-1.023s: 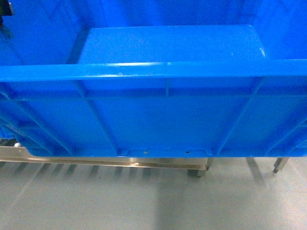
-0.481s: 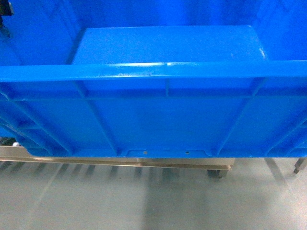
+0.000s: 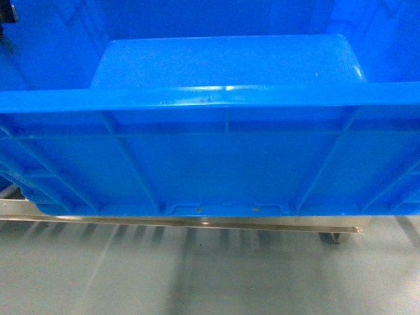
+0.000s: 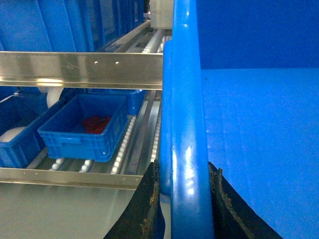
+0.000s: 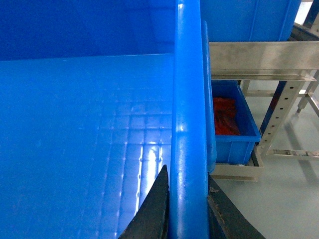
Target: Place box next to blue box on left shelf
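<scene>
The large bright-blue ribbed plastic crate (image 3: 223, 157) is held off the floor, its 2 end rims clamped by the left gripper (image 4: 183, 199) and right gripper (image 5: 187, 206). Over the last second the steel rack rail (image 3: 197, 222) below has slid rightward in the head view. The roller shelf (image 4: 134, 144) beside the small blue box (image 4: 82, 127) lies near, so alignment seems underway.

Only the fingers of the two grippers showed. The left gripper (image 4: 185, 199) had two black fingers (image 4: 144, 209), broad at the base and tapering to blunt tips, their inner edges worn and flecked with pale, rusty scuffs. The right gripper (image 5: 187, 199) had matching black fingers (image 5: 155, 211), similarly scuffed along the edges.
</scene>
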Tool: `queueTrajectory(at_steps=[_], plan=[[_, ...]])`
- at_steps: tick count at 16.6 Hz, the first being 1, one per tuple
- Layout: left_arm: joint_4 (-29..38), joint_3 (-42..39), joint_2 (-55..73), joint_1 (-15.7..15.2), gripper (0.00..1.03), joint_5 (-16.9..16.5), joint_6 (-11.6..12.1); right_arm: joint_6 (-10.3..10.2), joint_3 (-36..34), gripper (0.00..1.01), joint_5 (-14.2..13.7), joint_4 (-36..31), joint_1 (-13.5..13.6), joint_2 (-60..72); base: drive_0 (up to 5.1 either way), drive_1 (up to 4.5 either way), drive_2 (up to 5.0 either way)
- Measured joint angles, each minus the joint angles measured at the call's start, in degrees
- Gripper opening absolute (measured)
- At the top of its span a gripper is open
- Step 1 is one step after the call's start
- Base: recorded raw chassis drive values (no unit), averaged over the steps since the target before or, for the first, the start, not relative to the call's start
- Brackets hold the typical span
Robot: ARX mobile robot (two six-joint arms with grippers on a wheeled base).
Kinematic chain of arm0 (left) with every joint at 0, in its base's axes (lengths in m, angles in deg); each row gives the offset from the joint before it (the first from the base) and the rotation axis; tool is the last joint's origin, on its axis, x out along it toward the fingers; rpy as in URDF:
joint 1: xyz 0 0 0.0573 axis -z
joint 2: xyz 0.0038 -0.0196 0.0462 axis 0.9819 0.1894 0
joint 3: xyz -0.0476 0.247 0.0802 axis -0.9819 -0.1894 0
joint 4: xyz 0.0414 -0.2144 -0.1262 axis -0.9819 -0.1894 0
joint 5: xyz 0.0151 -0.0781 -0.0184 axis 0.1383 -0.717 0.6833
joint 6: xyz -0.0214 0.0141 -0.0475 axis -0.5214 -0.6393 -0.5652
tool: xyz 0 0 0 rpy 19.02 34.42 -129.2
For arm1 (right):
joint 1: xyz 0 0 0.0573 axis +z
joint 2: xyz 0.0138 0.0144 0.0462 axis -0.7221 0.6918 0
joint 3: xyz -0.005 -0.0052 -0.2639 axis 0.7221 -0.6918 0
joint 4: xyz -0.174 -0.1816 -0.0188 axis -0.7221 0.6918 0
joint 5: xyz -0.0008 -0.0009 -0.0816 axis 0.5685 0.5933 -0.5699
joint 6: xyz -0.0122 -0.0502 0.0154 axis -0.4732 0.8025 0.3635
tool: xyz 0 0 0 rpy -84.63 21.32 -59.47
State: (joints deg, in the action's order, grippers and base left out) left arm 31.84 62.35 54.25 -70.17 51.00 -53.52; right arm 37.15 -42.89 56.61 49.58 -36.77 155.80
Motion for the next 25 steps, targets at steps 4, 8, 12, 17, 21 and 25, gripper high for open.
queueTrajectory(at_steps=[4,8,12,17,21,25], plan=[[-0.09,0.00,0.00,0.00,0.18,0.00,0.02,0.00,0.00,0.09,-0.04,0.07,0.00,0.00,-5.0,2.42,2.4],[0.02,0.00,0.00,0.00,0.18,0.00,0.00,0.02,0.00,0.09,-0.07,0.04,0.00,0.00,-4.9,2.51,2.5],[-0.07,0.00,0.00,0.00,0.18,0.00,0.00,0.02,0.00,0.09,-0.02,0.07,0.00,0.00,-3.8,2.06,1.6],[0.00,0.00,-0.04,-0.48,0.18,0.04,0.24,-0.02,0.00,0.09,0.15,0.00,0.68,0.02,0.0,0.00,0.0],[0.02,0.00,-0.07,-0.24,0.18,0.07,0.31,-0.02,0.00,0.09,-0.28,0.00,0.59,0.02,0.0,0.00,0.0],[0.04,0.00,-0.04,-0.13,0.18,0.07,0.28,0.00,0.00,0.09,-0.24,0.02,0.31,0.00,0.0,0.00,0.0]])
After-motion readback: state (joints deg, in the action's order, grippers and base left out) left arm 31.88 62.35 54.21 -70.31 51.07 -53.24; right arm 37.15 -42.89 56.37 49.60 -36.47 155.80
